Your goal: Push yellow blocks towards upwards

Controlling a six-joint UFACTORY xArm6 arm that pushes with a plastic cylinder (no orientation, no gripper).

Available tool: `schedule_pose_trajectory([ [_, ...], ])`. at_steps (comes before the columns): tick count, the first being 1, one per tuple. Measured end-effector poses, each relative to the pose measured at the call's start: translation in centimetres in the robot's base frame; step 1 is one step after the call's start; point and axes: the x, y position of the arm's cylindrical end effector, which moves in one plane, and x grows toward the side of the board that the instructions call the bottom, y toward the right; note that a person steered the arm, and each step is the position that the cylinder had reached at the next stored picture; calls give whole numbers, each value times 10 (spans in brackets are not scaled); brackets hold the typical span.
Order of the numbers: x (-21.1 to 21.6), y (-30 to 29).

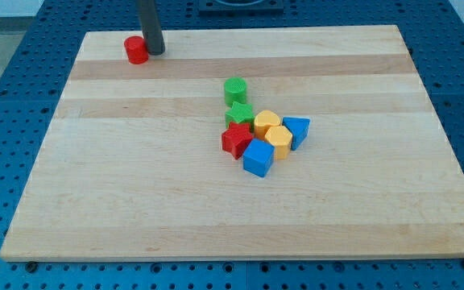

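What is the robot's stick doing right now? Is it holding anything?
My tip: no gripper, so it holds nothing. It sits at the view's top left, right beside the red cylinder, far from the yellow blocks.

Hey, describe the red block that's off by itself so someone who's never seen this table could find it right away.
Start at the wooden board and look to its corner at the view's top left, far from the cluster of blocks in the middle. There, touching my tip on its left side, stands the red cylinder. Unlike the red star in the cluster, it is round and alone.
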Motion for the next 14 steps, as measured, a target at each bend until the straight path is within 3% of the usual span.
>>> schedule_pose_trajectory([
  [3,0,-24],
  [4,41,-22],
  [5,136,-10],
  [6,189,0],
  [7,192,0],
  [8,266,6],
  [9,274,6],
  [10,317,63],
  [11,323,101],
  [12,323,185],
  [14,319,221],
])
